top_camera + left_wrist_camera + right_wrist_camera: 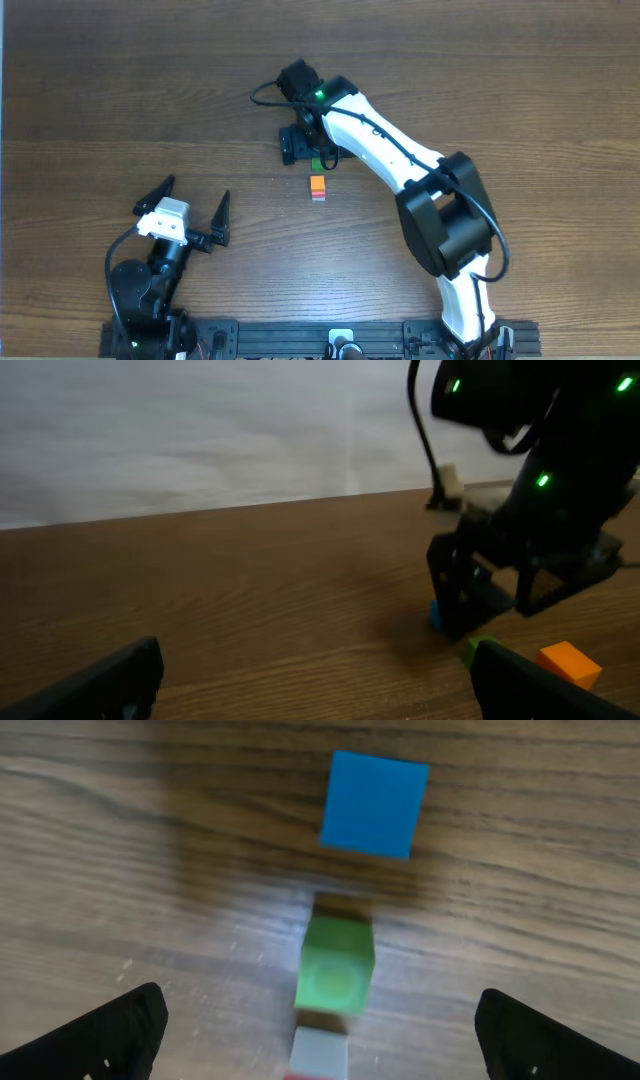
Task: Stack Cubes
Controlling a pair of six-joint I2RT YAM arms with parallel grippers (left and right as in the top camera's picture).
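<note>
Left end effector (198, 187) is nearest the bases, low at the left of the wooden desk (520, 80). Its fingers are spread wide with nothing between them, and it sits well apart from the cubes.

Mid-desk is a small orange cube (318, 184) with a thin grey-and-red strip at its near edge. Cannot tell if that is a stack or separate cubes lying close. A pale grey cube (320, 1053) shows in the right wrist view, just beside the small green cube (337, 965), which comes next in the row. The flat-topped blue cube (375, 802) is farthest, apart from the green one, with bare wood between them.

Right end effector (320, 1000) hangs over the green/blue end of the row. Its fingers are wide apart and it holds nothing.

Step, as judged: a pick has not yet been made and the right arm is lined up above a cube to fetch. Green lies on the centre line between the fingers, so it is the likely target.

The next move calls for a straight descent with the fingers straddling the green cube's free sides. They should close without nudging the grey neighbour, then lift clear before carrying it to the stack.
</note>
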